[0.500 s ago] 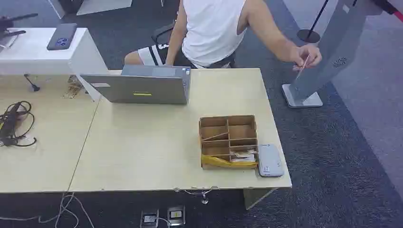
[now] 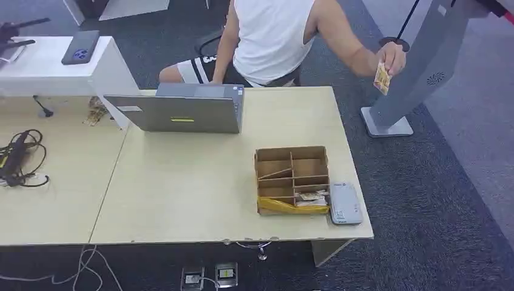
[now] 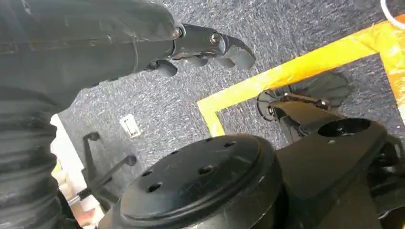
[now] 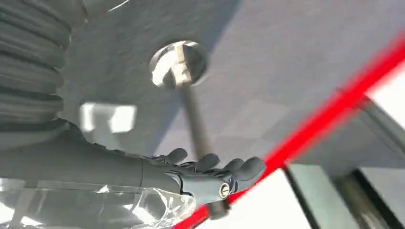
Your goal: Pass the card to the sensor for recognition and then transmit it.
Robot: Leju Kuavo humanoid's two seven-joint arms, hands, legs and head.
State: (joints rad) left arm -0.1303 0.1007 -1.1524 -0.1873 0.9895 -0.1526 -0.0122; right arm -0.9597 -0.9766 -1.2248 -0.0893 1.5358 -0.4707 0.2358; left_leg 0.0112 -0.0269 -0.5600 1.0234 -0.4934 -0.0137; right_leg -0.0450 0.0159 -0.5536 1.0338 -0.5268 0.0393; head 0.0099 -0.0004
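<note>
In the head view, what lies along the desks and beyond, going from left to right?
Tangle of black cables → dark phone on the white block → open laptop → cardboard divider box → grey card reader → card in the person's hand → grey kiosk stand.
</note>
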